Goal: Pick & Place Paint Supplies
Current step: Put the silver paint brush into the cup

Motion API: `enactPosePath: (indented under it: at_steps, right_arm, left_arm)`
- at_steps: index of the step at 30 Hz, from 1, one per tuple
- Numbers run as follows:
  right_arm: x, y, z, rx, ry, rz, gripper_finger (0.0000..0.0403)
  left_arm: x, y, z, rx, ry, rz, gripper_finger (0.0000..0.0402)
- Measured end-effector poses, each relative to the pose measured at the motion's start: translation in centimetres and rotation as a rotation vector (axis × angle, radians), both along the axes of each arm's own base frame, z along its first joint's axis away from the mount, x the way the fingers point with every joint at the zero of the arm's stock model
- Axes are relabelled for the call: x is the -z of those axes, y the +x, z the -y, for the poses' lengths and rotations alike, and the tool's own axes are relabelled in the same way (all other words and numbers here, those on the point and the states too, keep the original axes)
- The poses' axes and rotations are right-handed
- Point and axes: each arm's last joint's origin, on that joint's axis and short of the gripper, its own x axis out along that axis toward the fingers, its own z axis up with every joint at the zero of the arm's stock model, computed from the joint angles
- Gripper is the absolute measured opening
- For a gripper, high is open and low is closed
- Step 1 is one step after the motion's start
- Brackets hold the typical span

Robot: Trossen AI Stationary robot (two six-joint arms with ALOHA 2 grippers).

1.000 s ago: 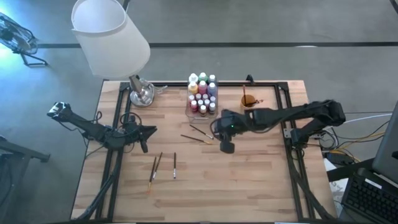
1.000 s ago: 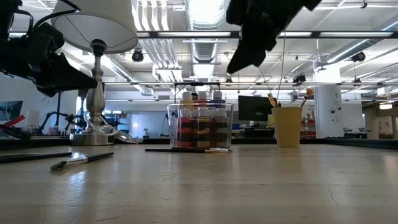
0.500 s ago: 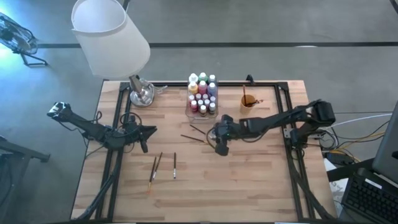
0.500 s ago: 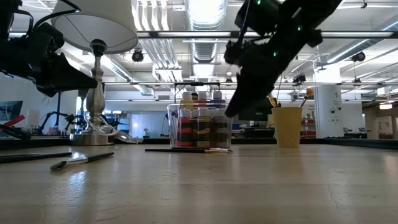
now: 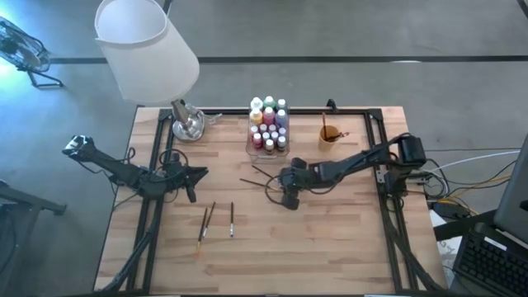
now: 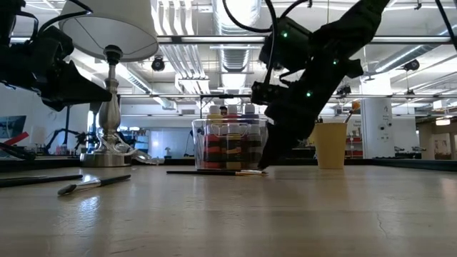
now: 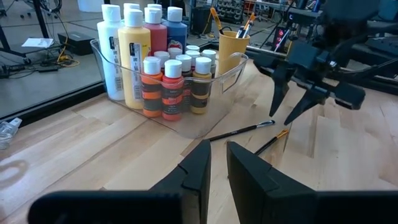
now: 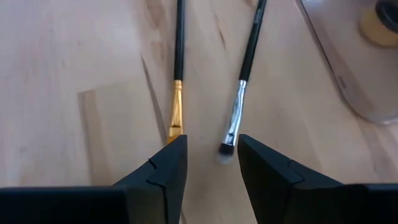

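Two thin dark-handled paintbrushes lie side by side on the wooden table, one with a gold ferrule (image 8: 176,112) and one with a silver ferrule (image 8: 235,121). My right gripper (image 8: 211,155) is open just above the table at their bristle ends (image 5: 276,185), fingers slanting down. The silver brush's tip lies between the fingers and the gold brush's tip lies by one finger. Whether either is touched does not show. Paint bottles with white caps stand in a clear box (image 5: 268,128). My left gripper (image 7: 219,167) waits at the table's left, its fingers a narrow gap apart.
An orange cup (image 5: 330,134) holding brushes stands right of the clear box. A lamp's base (image 5: 188,124) sits at the far left under its white shade (image 5: 148,49). More brushes (image 5: 206,221) (image 5: 232,219) lie on the near left of the table.
My right gripper has come down from well above the table to just over the two brushes' tips. It has shifted slightly toward the table's left edge and tipped more steeply downward. The brushes have stayed where they were.
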Motion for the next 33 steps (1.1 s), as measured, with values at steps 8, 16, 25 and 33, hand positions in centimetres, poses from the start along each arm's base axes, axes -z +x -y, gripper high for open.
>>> enactPosePath:
  at_steps: [8, 16, 25, 33]
  right_arm:
    - [1.1, 0.0, 0.8, 0.060, -0.016, -0.032, 0.0150]
    - [1.1, -0.1, 0.8, 0.061, -0.012, -0.051, 0.0112]
    - [1.2, -0.3, 0.8, 0.049, 0.000, -0.064, 0.0017]
    - [1.1, -0.3, 0.8, 0.049, -0.001, -0.062, 0.0008]
  left_arm:
    - [0.0, 0.0, 0.0, 0.000, 0.000, -0.001, 0.0056]
    - [0.0, 0.0, 0.0, 0.000, 0.000, -0.001, 0.0056]
    - [0.0, 0.0, 0.0, 0.000, 0.001, -0.001, 0.0056]
    - [0.0, 0.0, 0.0, 0.000, 0.001, -0.001, 0.0056]
